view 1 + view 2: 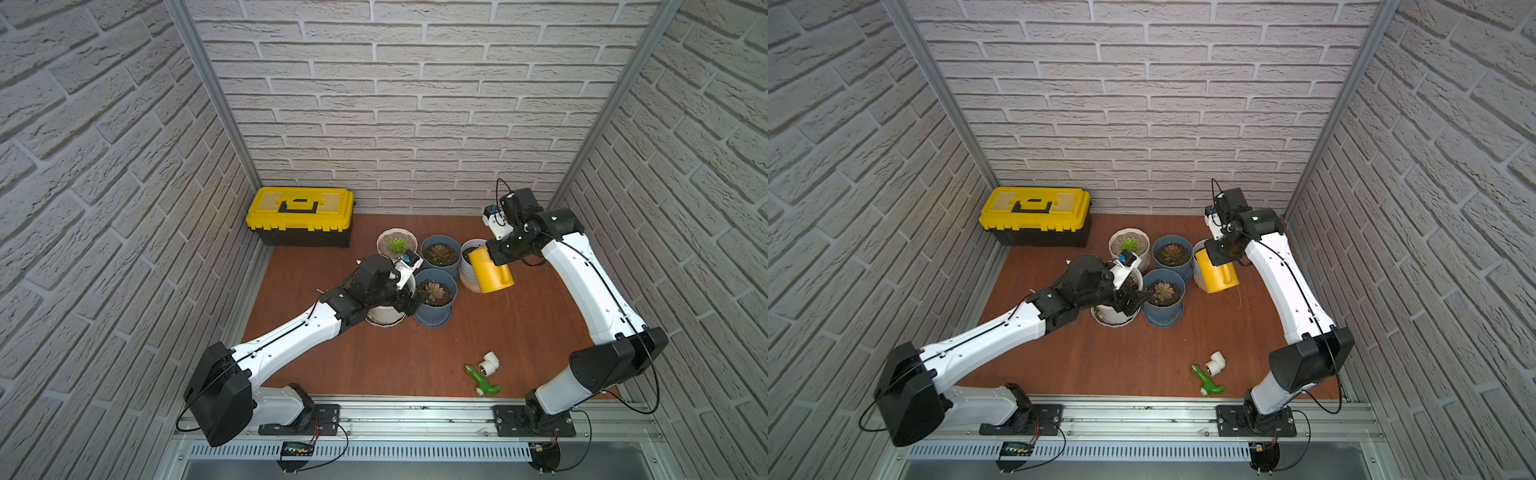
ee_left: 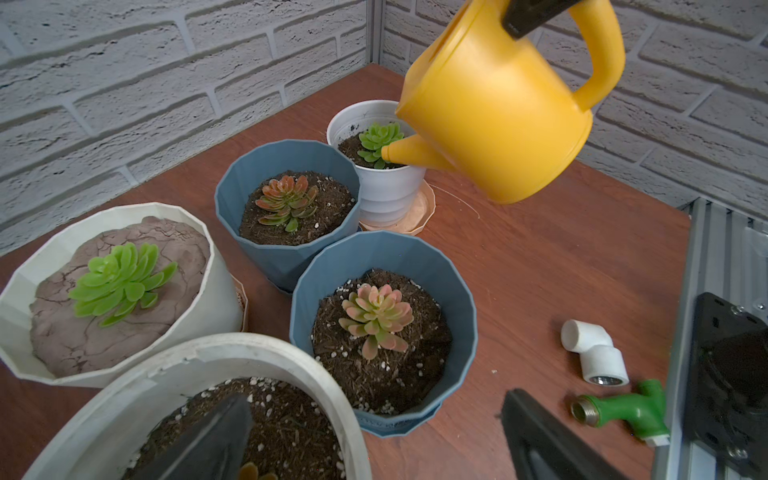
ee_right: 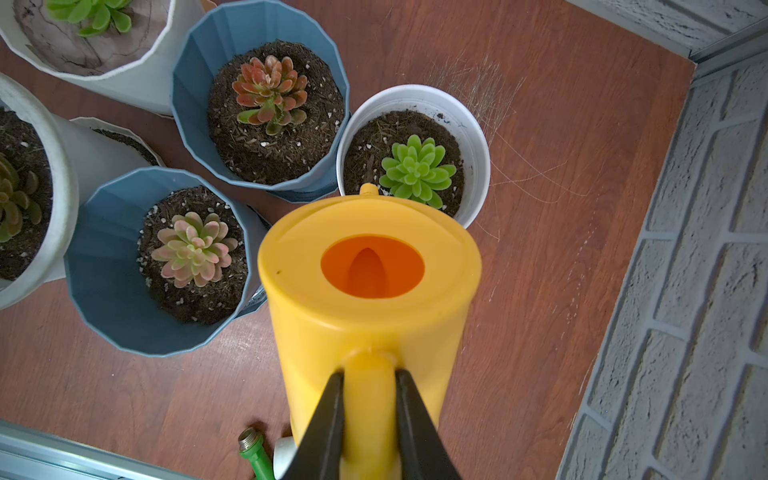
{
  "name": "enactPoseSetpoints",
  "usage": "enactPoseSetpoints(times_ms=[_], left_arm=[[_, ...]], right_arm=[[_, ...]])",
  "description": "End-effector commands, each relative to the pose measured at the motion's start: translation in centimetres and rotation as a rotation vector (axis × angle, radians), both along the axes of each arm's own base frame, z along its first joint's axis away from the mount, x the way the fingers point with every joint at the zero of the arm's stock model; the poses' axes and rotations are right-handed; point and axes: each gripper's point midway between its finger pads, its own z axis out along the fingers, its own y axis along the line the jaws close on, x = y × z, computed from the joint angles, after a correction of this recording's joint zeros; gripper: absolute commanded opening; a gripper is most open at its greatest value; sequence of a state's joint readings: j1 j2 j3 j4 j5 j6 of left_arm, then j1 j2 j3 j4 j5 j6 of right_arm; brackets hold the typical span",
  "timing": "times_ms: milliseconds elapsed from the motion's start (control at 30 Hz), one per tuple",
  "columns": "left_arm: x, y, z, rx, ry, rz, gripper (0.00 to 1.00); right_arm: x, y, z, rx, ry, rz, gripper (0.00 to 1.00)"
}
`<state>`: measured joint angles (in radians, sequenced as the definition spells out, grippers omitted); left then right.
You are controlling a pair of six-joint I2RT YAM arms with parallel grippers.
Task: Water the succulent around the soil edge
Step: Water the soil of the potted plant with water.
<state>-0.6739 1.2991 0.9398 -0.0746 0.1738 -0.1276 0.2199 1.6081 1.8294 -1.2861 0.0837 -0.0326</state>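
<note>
- 1 wide white pot (image 2: pixel 249 343), lower left of the left wrist view, holds dark coarse soil flecked with pale grit and 1 brownish-green succulent (image 3: pixel 16 199). The soil edge (image 2: pixel 286 395) is the outer ring just inside this rim.
- The left gripper (image 2: pixel 376 399) has its fingers spread wide across that rim, 1 over the soil and 1 outside it. It holds nothing.
- The right gripper (image 3: pixel 370 376) is clamped on the handle of the yellow watering can (image 2: pixel 498 112), which is tilted in the air at upper right.
- The spout (image 2: pixel 409 151) hangs over the dark soil of 1 small white pot (image 3: pixel 478 137). This pot holds 1 green succulent (image 3: pixel 417 170), stands on a peach saucer (image 2: pixel 424 208), and is well apart from the wide white pot.
- 1 faceted white pot (image 2: pixel 220 282), left, holds pale cracked soil (image 2: pixel 166 241) and 1 bright green succulent (image 2: pixel 120 282).
- 2 blue pots hold dark soil. The rear blue pot (image 2: pixel 286 153) has 1 red-green succulent (image 2: pixel 286 199); the front blue pot (image 2: pixel 415 257) has 1 pink-green succulent (image 2: pixel 376 316).
- 1 yellow-and-black toolbox (image 1: pixel 299 216), left of centre in both top views, is closed, so its contents are hidden.
- 1 white pipe elbow (image 2: pixel 594 353) and 1 green fitting (image 2: pixel 623 411) lie loose on the table, lower right.
- 1 black module (image 1: pixel 296 449) at the bottom edge has a lit display too small to read.
</note>
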Motion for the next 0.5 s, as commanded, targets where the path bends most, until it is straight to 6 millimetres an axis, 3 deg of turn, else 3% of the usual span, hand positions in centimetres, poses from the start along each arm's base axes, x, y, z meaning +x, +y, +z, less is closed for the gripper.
enactPoseSetpoints(times_ms=[0,467], left_arm=[[0.2,-0.4,0.7,-0.018,-0.039,-0.001,0.98],[0.4,-0.2,0.4,0.004,-0.044,0.000,0.98]], right_arm=[[0.6,0.7,0.9,0.023,-0.028,0.003,0.03],[2.9,1.4,1.4,0.010,-0.033,0.017,0.03]])
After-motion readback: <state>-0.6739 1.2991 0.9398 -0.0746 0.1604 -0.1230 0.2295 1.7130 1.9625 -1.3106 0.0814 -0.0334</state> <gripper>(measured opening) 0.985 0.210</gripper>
